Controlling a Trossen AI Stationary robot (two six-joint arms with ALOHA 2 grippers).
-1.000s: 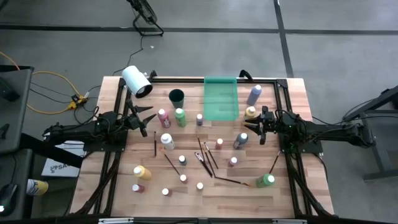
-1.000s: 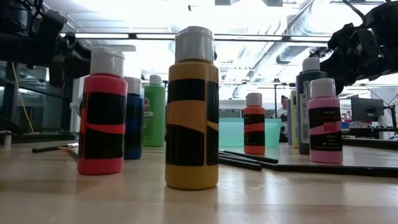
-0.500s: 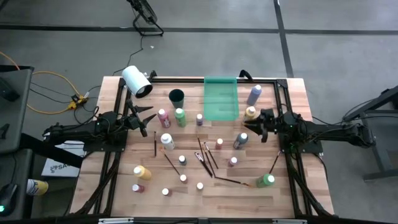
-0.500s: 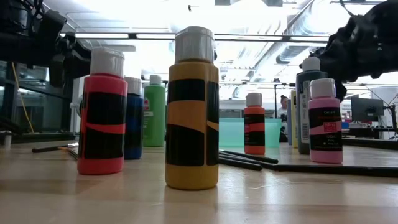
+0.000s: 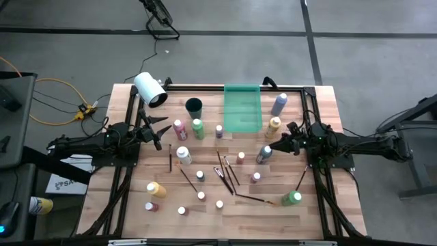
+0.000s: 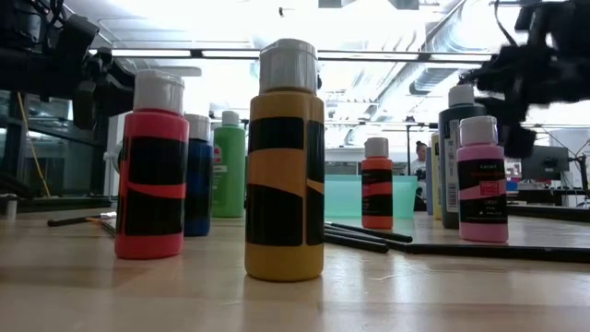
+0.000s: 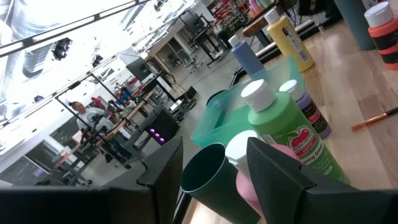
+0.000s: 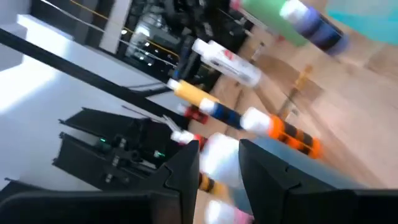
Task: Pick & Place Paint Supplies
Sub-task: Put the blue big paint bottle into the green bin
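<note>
Left gripper (image 5: 162,130) waits with fingers apart, empty, aimed at the pink bottle (image 5: 179,128) just beside it, cap up, long axis vertical. Green tray (image 5: 242,117) sits at the table's back edge, likely the drop spot. Right gripper (image 5: 275,145) leans over the blue-grey bottle (image 5: 263,155), upright; fingers part open just above its cap, grip unconfirmed.

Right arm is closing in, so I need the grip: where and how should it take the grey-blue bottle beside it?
Grip the grey-blue bottle across its body below the white cap, coming from the right gripper side, level with the table. It looks upright, and its narrow round body should fit between the fingers. The pink-capped bottle nearby leaves that side free.
</note>
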